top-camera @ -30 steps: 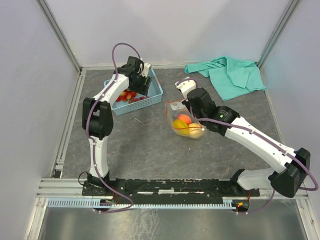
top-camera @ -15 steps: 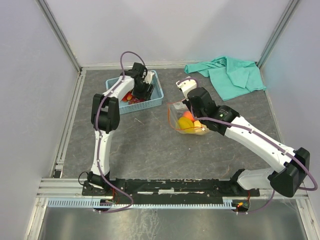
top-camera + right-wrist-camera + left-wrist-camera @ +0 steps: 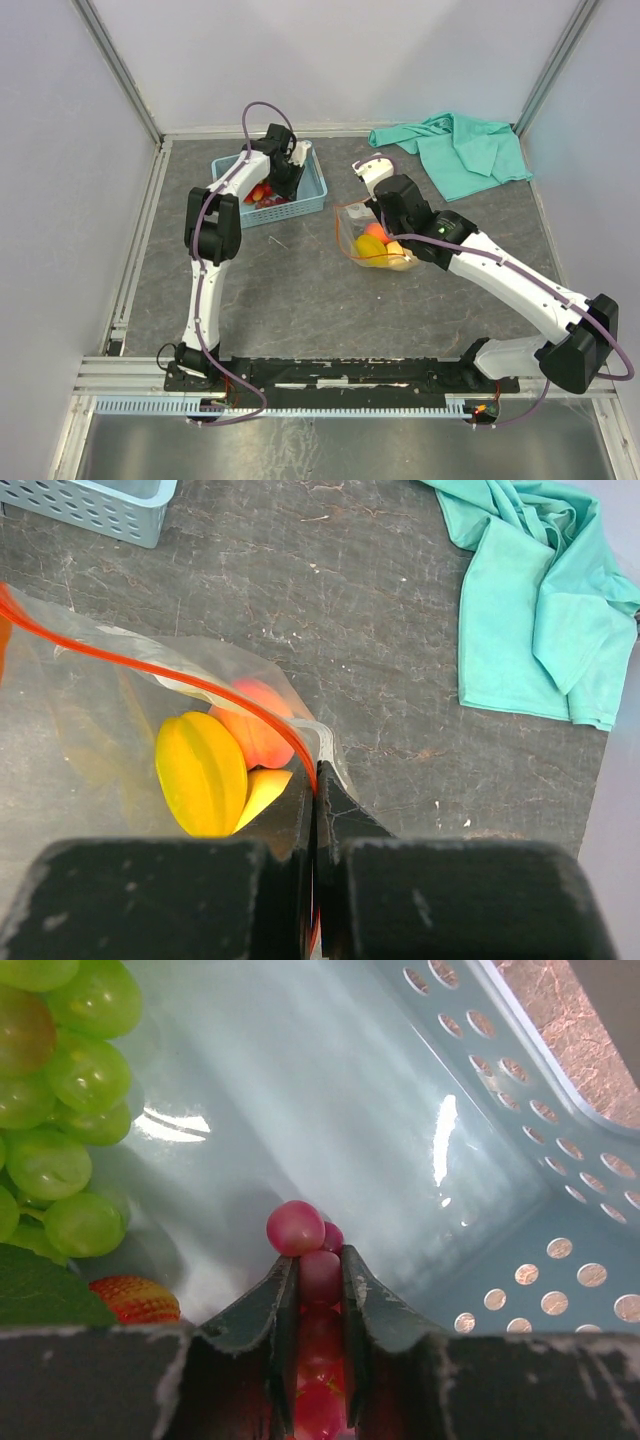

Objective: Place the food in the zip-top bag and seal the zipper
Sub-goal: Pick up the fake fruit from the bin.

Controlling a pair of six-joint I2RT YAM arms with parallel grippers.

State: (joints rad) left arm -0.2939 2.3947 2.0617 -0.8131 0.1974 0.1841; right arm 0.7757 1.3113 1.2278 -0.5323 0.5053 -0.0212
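In the left wrist view my left gripper is down inside the light blue basket, shut on a bunch of purple-red grapes whose top berries stick out past the fingertips. Green grapes and a strawberry lie to its left. My right gripper is shut on the edge of the zip-top bag, right on the red-orange zipper. The bag's mouth gapes open. Inside it lie a ribbed yellow fruit, a peach and a lemon.
The basket stands at the back left of the dark table, the bag to its right. A teal cloth lies crumpled at the back right. Grey walls and metal rails close in the table.
My left gripper dropped deeper into the basket and closed on the purple-red grapes. My right gripper stayed still on the bag's edge, and the bag shifted a little.
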